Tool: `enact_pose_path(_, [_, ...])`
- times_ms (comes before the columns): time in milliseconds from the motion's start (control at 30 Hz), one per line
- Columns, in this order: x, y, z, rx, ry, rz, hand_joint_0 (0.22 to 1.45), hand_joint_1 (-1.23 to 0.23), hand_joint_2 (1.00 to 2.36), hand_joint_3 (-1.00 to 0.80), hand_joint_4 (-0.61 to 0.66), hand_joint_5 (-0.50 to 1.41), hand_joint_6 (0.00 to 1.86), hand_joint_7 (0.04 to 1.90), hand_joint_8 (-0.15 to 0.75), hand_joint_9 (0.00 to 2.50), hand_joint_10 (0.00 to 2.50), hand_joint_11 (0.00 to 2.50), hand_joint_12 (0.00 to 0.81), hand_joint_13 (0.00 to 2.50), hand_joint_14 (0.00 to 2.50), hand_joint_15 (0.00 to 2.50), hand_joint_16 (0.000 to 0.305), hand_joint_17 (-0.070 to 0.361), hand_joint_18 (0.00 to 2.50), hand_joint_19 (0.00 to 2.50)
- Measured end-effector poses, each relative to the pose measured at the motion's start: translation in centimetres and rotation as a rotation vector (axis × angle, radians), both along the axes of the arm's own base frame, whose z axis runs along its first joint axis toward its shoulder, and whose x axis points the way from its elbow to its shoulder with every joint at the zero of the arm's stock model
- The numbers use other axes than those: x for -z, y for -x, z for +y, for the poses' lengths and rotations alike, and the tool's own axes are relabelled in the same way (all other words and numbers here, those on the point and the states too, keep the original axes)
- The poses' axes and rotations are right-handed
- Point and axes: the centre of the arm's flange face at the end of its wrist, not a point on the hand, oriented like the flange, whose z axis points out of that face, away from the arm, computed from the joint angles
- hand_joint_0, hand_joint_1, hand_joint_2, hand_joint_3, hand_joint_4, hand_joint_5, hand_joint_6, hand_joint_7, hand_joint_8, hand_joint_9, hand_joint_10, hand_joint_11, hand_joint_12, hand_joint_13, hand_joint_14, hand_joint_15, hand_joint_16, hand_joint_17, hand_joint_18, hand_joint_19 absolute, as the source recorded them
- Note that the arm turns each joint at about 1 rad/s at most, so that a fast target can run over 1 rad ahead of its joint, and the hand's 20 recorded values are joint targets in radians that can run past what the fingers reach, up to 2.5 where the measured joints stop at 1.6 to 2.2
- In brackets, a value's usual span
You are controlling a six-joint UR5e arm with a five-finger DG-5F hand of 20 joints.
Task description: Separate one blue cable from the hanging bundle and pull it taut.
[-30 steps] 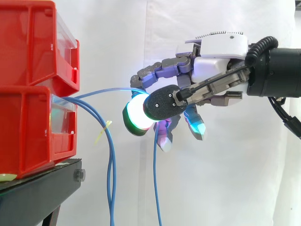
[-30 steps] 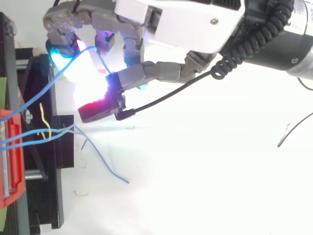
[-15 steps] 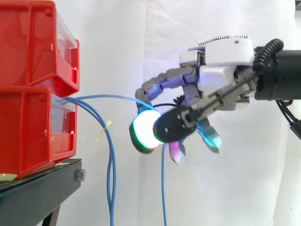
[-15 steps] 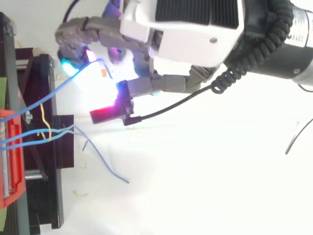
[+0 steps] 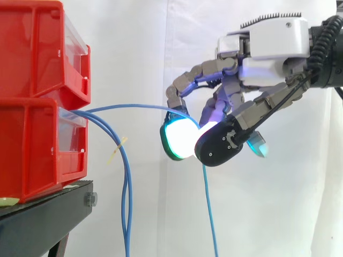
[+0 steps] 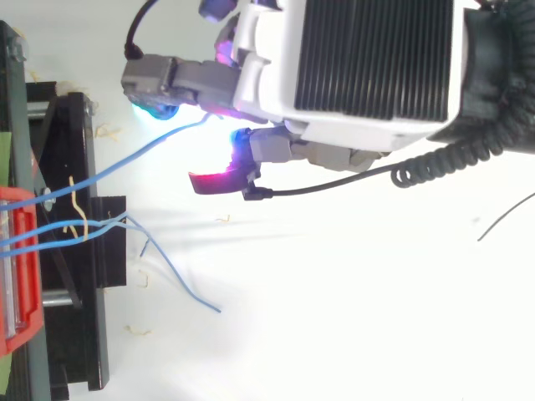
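One blue cable (image 5: 134,107) runs nearly level from the lower red bin (image 5: 37,144) to my hand (image 5: 252,53), then drops below the fingers (image 5: 211,214). My hand is curled, pinching this cable between a glowing fingertip (image 5: 179,136) and the thumb pad (image 5: 217,144). In the top view the same cable (image 6: 109,167) slants from the bin up to the hand (image 6: 368,75). The other blue cables (image 5: 126,203) hang down beside the black stand (image 5: 48,214), tied with a yellow strip (image 5: 118,150).
Two red bins are stacked at the left, the upper one (image 5: 40,48) above the lower. A loose blue cable end (image 6: 188,288) lies on the white floor in the top view. A white curtain hangs behind.
The hand has moved right and slightly up, away from the bins, taking the pinched cable with it. The cable's run from the bin has grown longer and straighter.
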Motion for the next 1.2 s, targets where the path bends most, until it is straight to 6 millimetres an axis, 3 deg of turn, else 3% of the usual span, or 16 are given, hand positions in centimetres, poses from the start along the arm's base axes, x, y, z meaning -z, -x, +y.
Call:
enact_pose_path(233, [-1.5, 0.3, 1.0, -0.046, 0.183, -0.014, 0.71, -0.80, 1.01, -0.17, 0.18, 0.12, 0.51, 1.12, 0.120, 1.88, 0.01, 0.32, 0.259, 1.19, 0.02, 0.50, 0.047, 0.106, 0.74, 0.53])
enact_pose_path(500, [-1.9, 0.4, 1.4, -0.065, 0.349, -0.009, 0.71, -0.79, 1.01, -0.20, 0.19, 0.12, 0.51, 1.13, 0.119, 1.87, 0.01, 0.32, 0.259, 1.18, 0.02, 0.51, 0.047, 0.105, 0.73, 0.55])
enact_pose_path(1200, [0.3, 2.9, 0.8, -0.028, -0.143, 0.202, 0.71, -0.78, 1.01, -0.21, 0.19, 0.12, 0.51, 1.13, 0.119, 1.86, 0.01, 0.32, 0.260, 1.17, 0.02, 0.51, 0.047, 0.105, 0.71, 0.55])
